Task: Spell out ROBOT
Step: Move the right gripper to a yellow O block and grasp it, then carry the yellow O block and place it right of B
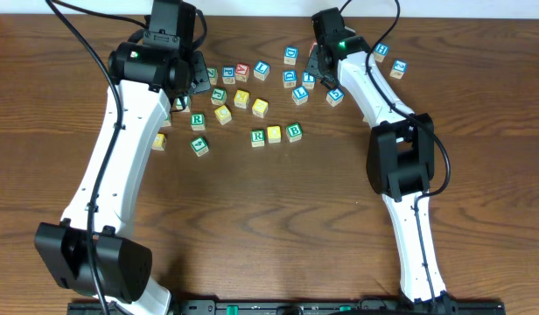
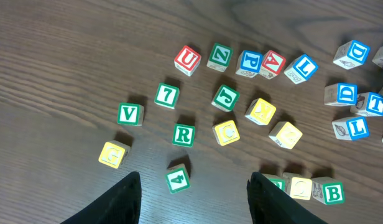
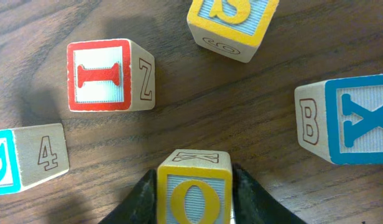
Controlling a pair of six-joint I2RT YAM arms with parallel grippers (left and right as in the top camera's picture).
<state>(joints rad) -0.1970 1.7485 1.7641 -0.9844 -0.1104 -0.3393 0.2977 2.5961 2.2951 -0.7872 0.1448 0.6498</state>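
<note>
My right gripper (image 3: 194, 208) is shut on a yellow O block (image 3: 194, 190), low over the table among the back-right blocks; overhead it sits at the cluster (image 1: 315, 66). A short row lies mid-table: a green block (image 1: 258, 137), a yellow block (image 1: 274, 134) and a green B block (image 1: 294, 132). In the left wrist view the yellow one (image 2: 301, 186) shows an O beside the B (image 2: 331, 193). A green R block (image 2: 183, 135) lies loose at the left (image 1: 197, 120). My left gripper (image 2: 194, 199) is open and empty, held high above the blocks (image 1: 191, 83).
Round the held O are a red I block (image 3: 101, 74), a yellow S block (image 3: 232, 18), a blue X block (image 3: 356, 118) and a blue block with a 4 on its side (image 3: 30, 158). Many loose blocks lie across the back, including a green 4 block (image 2: 178, 178) and a blue T block (image 2: 372, 104).
</note>
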